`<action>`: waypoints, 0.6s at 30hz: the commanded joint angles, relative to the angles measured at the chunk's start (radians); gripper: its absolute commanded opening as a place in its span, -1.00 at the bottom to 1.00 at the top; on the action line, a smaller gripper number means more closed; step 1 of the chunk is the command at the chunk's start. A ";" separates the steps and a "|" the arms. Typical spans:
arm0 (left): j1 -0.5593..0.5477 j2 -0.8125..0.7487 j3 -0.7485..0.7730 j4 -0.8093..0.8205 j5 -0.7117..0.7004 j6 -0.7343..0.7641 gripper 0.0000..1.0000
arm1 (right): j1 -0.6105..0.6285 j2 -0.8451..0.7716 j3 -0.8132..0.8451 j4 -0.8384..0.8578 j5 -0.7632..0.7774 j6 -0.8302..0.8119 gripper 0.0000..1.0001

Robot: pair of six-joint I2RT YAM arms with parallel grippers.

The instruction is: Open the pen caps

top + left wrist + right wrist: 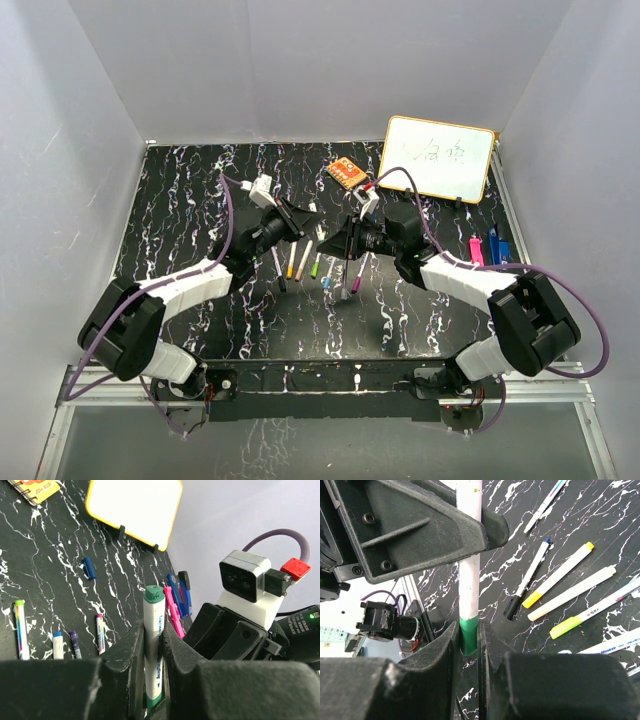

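A green marker is held between both grippers above the table's middle. My left gripper (152, 625) is shut on its white barrel (153, 640); a green end (154, 594) sticks out past the fingertips. My right gripper (468, 630) is shut on the marker's green cap (469, 632), and the barrel (469, 580) runs up into the left gripper. In the top view the left gripper (300, 222) and the right gripper (345, 237) meet nose to nose. Several capped pens (305, 258) lie in a row below them, with yellow (533, 598), black (512, 607) and lime (565, 626) caps. A loose dark blue cap (89, 567) lies apart.
A small whiteboard (438, 158) stands at the back right, with an orange notebook (347, 173) to its left. Pink and blue clips (488, 247) lie at the right, near the right arm. White walls close in the table on three sides.
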 commanded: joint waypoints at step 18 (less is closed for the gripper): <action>0.278 0.119 0.409 -0.069 -0.027 0.158 -1.00 | 0.045 -0.026 -0.070 -0.014 -0.027 -0.018 -1.00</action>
